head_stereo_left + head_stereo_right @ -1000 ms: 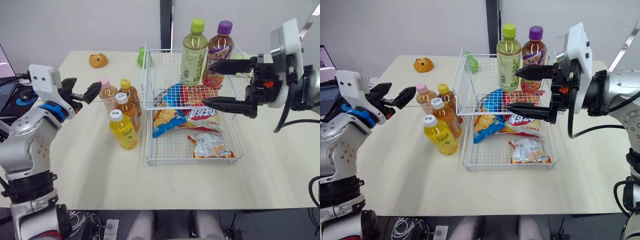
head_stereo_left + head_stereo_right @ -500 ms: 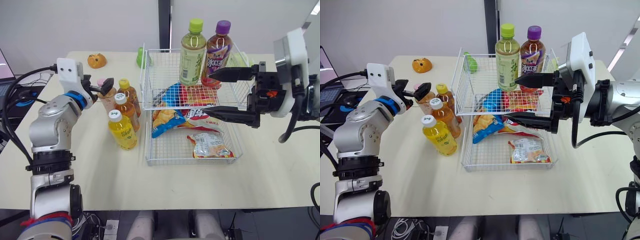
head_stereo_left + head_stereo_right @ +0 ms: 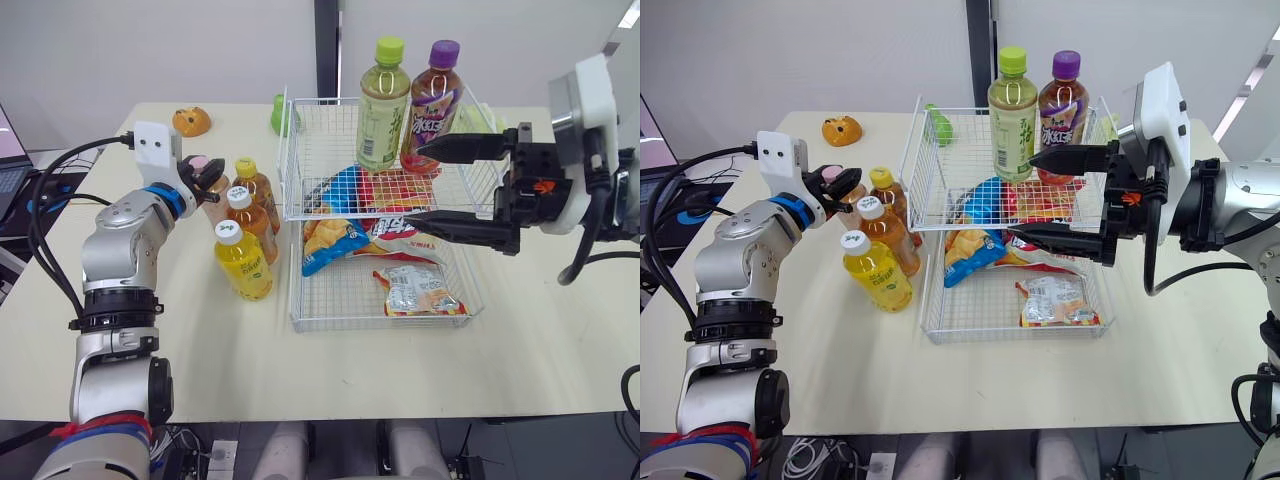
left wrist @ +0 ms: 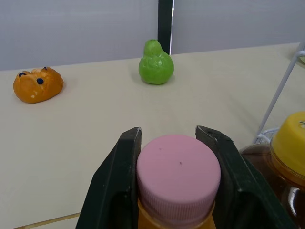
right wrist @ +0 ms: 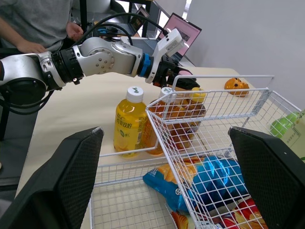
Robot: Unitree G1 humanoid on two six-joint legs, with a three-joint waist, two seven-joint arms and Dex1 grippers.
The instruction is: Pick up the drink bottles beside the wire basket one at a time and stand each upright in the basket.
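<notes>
The left gripper (image 3: 205,176) clamps the neck of the pink-capped bottle (image 4: 178,174), its two black fingers (image 4: 125,162) pressed against either side of the cap. The bottle stands upright on the pale surface (image 3: 200,340), in a cluster of four drinks just to the left of the wire basket (image 3: 380,324). Close around it are a yellow-capped amber bottle (image 3: 256,186), a white-capped amber bottle (image 3: 247,226) and, nearest the robot, a white-capped yellow bottle (image 3: 241,263) – all upright and outside the basket.

Inside the basket, at its far end, a green-capped tea bottle (image 3: 381,105) and a purple-capped bottle (image 3: 431,100) stand upright side by side. Snack packets lie flat on the basket floor, among them a blue packet (image 3: 346,190) and a silver packet (image 3: 412,290).

The right gripper (image 3: 413,183) hangs over the right side of the basket with its fingers (image 5: 66,181) spread wide and holding nothing.

On the far side of the surface sit a green pear-shaped toy (image 4: 156,64) and an orange bun-shaped toy (image 4: 38,84) – well apart from each other. In the right wrist view a person (image 5: 33,21) stands beyond the surface's left end, near an open laptop (image 5: 183,32).
</notes>
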